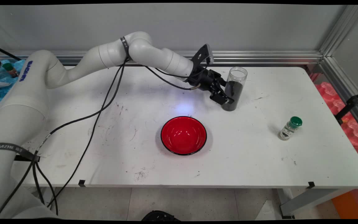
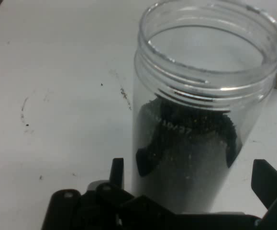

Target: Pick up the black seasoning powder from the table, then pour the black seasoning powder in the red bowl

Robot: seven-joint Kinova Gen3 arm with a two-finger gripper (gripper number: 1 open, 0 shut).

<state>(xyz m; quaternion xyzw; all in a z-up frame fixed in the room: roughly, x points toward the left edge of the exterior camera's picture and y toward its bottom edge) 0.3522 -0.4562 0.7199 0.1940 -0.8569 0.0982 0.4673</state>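
A tall clear jar (image 1: 234,90) without a lid stands upright on the white table (image 1: 259,161), about two thirds full of dark grains. My gripper (image 1: 225,94) reaches it from the left and is open, with one finger on each side of its lower half. In the hand view the jar (image 2: 195,143) fills the right half. The two fingers (image 2: 117,171) stand a little off its walls, and the gripper (image 2: 192,176) straddles it. The jar's open mouth faces up and toward the hand camera.
A red bowl with a black rim (image 1: 183,135) sits empty at mid-table, in front and to the left of the jar. A small green-capped bottle (image 1: 290,128) stands near the right end. Black cables (image 1: 101,105) hang from the arm across the table's left part.
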